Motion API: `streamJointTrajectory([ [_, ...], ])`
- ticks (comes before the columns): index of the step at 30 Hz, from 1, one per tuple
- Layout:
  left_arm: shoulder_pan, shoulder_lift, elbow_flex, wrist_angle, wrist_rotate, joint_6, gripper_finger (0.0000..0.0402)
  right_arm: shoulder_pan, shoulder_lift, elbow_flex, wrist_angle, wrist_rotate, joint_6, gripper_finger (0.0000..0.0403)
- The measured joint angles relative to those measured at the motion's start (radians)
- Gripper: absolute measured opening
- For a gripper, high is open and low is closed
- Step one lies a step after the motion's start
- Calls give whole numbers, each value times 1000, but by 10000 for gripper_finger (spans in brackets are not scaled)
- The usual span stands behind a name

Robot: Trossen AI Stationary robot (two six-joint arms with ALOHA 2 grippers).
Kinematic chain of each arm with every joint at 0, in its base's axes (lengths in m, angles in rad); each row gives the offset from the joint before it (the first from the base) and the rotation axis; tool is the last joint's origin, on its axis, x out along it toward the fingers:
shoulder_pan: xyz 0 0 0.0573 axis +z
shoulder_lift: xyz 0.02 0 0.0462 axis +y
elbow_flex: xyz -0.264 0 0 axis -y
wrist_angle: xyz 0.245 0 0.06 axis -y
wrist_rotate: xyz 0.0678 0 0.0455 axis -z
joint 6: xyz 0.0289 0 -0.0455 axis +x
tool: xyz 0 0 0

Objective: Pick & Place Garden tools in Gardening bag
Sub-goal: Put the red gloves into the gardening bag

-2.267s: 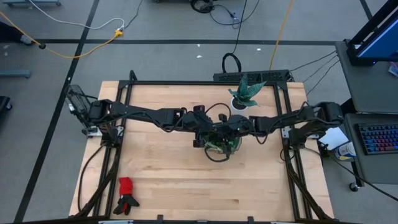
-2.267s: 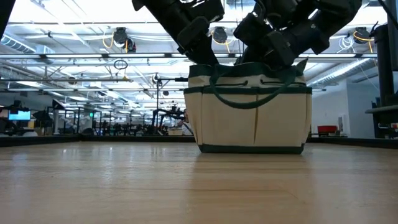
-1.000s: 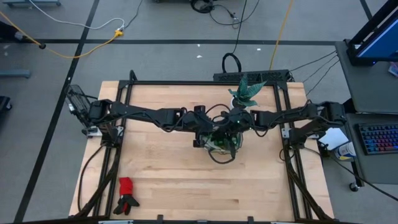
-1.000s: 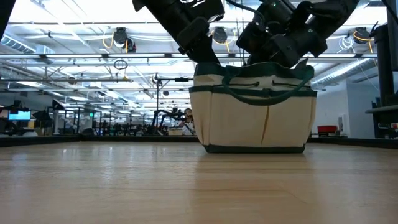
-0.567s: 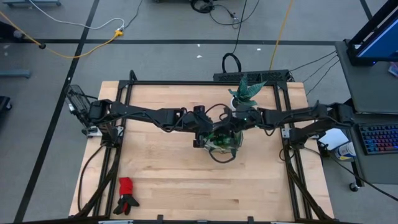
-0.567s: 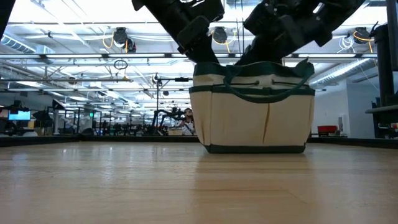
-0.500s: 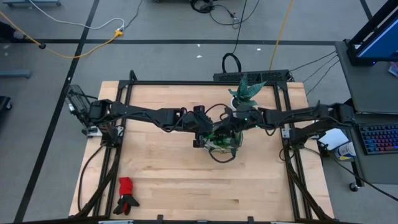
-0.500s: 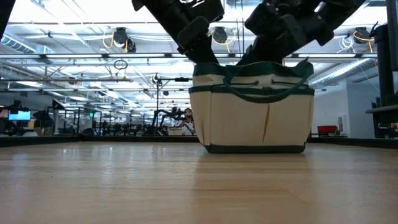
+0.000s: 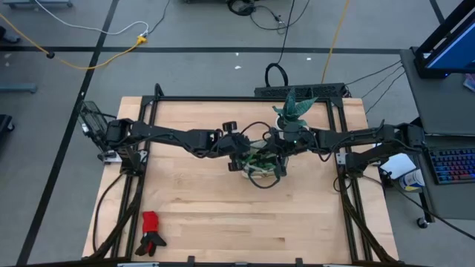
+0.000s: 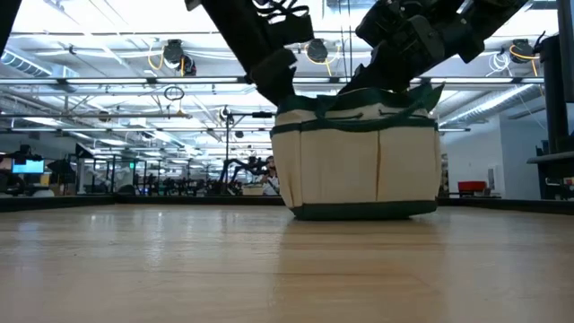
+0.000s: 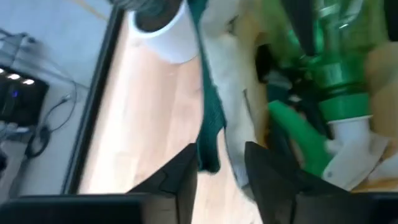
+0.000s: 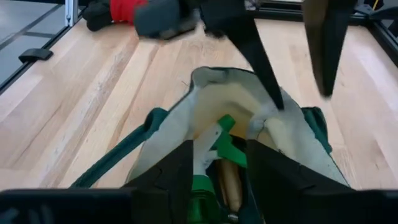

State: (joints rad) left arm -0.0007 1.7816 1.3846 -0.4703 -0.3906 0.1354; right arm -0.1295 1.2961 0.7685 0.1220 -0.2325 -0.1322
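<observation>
Now, from above: gardening bag (image 9: 261, 165) in the middle of the table (image 9: 193, 200), left gripper (image 9: 243, 157) at its 9 o'clock rim, right gripper (image 9: 277, 151) at its 1 o'clock rim, red-and-black gloves (image 9: 151, 231) far off toward 7 o'clock. From low down: bag flat on the wood, both arms over its top. From the wrists: fingers (image 11: 177, 180) of the left gripper spread apart beside the rim, fingers (image 12: 177, 168) of the right one spread apart above the green spray bottle (image 12: 219, 148) inside.

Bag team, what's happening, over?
Both grippers open above the gardening bag. Green spray bottle inside. Red-and-black gloves not yet packed, at table's corner. Nothing in the way.
</observation>
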Motion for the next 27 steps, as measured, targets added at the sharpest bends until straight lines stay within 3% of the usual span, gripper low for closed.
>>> streamJointTrajectory([
  [7,-62,-79,0,-26,-21,-63,171,0,0,1,1,0,12,153],
  [17,-171,-209,1,-191,-22,-177,173,0,0,2,6,-1,45,151],
  [27,-286,-213,0,-347,-21,-325,173,0,0,2,5,-1,68,151],
])
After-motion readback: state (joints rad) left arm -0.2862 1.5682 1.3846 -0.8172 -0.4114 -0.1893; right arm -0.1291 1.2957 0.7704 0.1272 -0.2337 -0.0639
